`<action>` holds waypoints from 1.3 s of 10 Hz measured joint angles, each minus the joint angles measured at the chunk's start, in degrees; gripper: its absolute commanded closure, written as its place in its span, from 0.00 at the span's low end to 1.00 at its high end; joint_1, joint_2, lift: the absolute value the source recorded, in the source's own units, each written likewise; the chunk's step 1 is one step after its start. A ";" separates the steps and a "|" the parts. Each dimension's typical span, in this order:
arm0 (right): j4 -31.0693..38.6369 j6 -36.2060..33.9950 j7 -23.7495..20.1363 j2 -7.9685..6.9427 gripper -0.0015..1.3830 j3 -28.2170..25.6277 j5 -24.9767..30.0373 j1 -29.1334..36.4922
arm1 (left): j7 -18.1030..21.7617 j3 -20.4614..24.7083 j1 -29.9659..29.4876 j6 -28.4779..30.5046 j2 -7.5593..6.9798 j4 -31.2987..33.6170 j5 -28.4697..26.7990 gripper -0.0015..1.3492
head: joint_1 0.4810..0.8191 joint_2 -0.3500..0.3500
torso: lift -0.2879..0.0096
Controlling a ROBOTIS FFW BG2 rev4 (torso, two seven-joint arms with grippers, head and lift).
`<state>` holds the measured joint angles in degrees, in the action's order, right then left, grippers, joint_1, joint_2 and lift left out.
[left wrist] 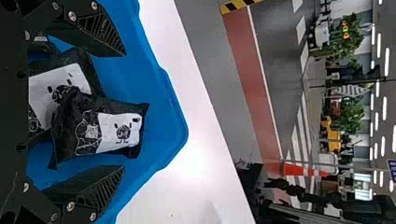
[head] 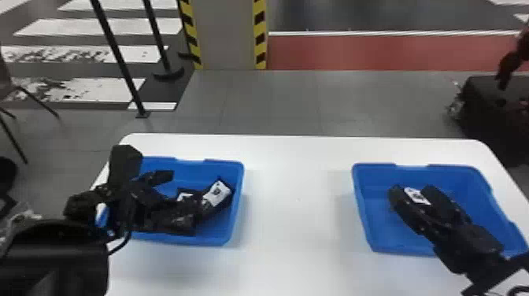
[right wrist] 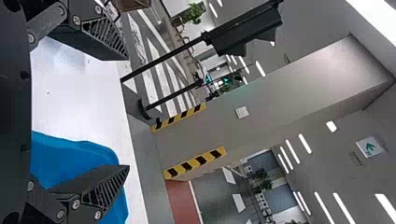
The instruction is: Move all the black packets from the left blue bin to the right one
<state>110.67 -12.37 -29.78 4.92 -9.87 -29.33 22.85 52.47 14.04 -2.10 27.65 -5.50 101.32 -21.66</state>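
Note:
My left gripper [head: 173,200] is over the left blue bin [head: 218,240], open above the black packets. One black packet [head: 216,193] with a white label leans by the bin's right wall, beside another packet [head: 184,195]. In the left wrist view, a packet [left wrist: 109,130] lies between the open fingers of my left gripper [left wrist: 123,111], overlapping a second packet [left wrist: 60,86]. Over the right blue bin [head: 370,220], my right gripper [head: 418,191] has its fingers apart, a white-labelled packet [head: 416,195] visible between them. The right wrist view shows my right gripper [right wrist: 128,113] open above the bin's edge [right wrist: 100,149].
Both bins stand on a white table [head: 295,236], with a wide stretch of tabletop between them. Beyond it are a striped pillar [head: 224,35], black posts [head: 118,59] and a dark case [head: 492,110] on the floor.

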 measured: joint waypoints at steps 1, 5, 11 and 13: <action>-0.02 0.00 -0.13 -0.14 0.15 0.02 -0.12 0.05 | 0.00 -1.03 0.73 2.02 0.00 -0.09 -1.21 0.14 | 0.63 0.60 | 0.60; -0.13 0.00 -0.19 -0.18 0.15 0.02 -1.03 -0.07 | 0.75 -3.37 2.38 9.28 -0.04 -2.53 -2.97 0.61 | 0.63 0.59 | 0.60; -0.28 0.00 -0.36 -0.27 0.15 0.04 -2.13 0.07 | 1.05 -1.47 3.04 12.87 0.29 -3.52 -5.38 0.90 | 0.63 0.63 | 0.60; -0.43 0.00 -0.36 -0.27 0.15 0.05 -2.45 0.07 | 1.32 -1.27 2.95 11.64 0.26 -3.52 -4.98 0.76 | 0.63 0.63 | 0.60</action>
<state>110.24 -12.37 -30.15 4.66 -9.81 -31.78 22.92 53.79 12.76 0.85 39.30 -5.24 97.80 -26.64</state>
